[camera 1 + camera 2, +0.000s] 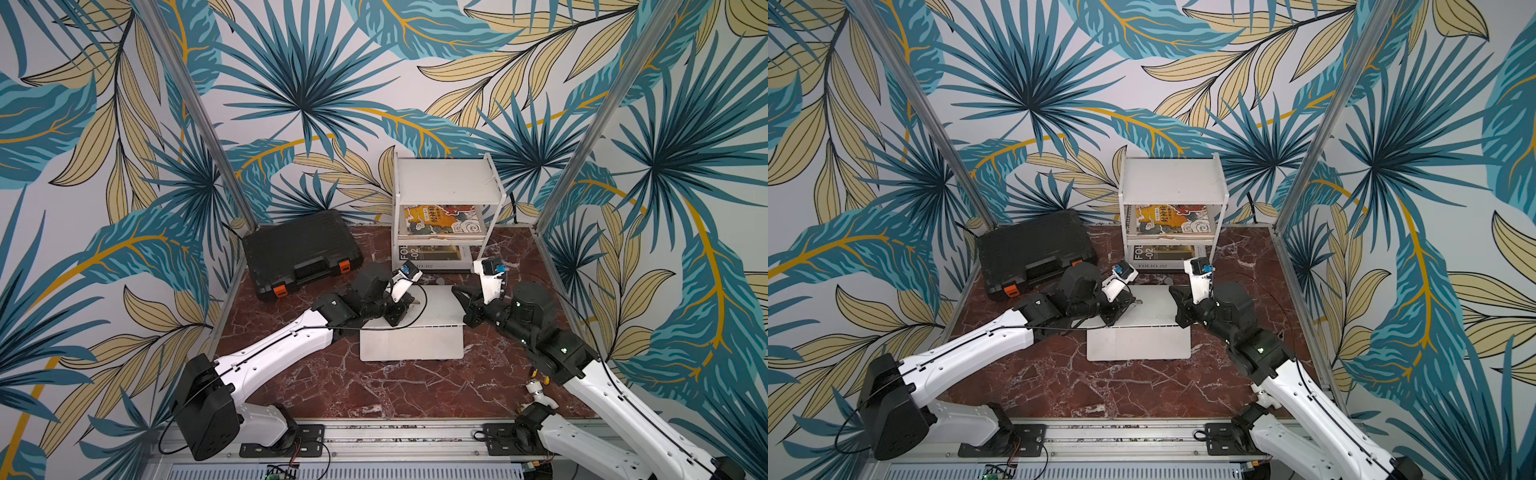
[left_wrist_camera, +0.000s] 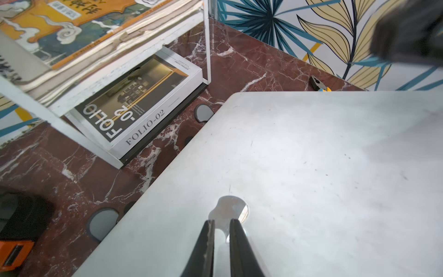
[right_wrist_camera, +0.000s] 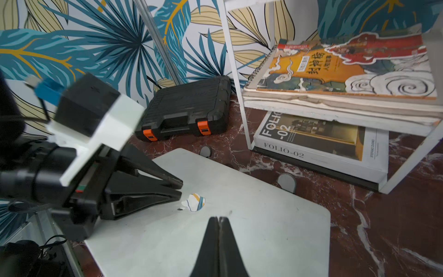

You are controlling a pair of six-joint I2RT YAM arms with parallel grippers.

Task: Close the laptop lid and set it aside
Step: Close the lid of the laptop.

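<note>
- The left gripper (image 2: pixel 221 223) has its jaws slightly parted with nothing between them, tips right over the shiny logo (image 2: pixel 230 206) of the laptop lid (image 2: pixel 311 167).
- The right gripper (image 3: pixel 218 219) is closed on nothing, its tip well above the lid, facing the left gripper across the logo.
- The laptop (image 1: pixel 411 345) lies on the marble table (image 1: pixel 374 395) beneath both grippers, lid's silver outside up; whether it is fully shut cannot be told.

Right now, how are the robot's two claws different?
The left claw is open a crack; the right claw is pinched shut. The left claw reaches in from the side of the black case; the right claw from the opposite side. Both point at the silver laptop lid, holding nothing.
</note>
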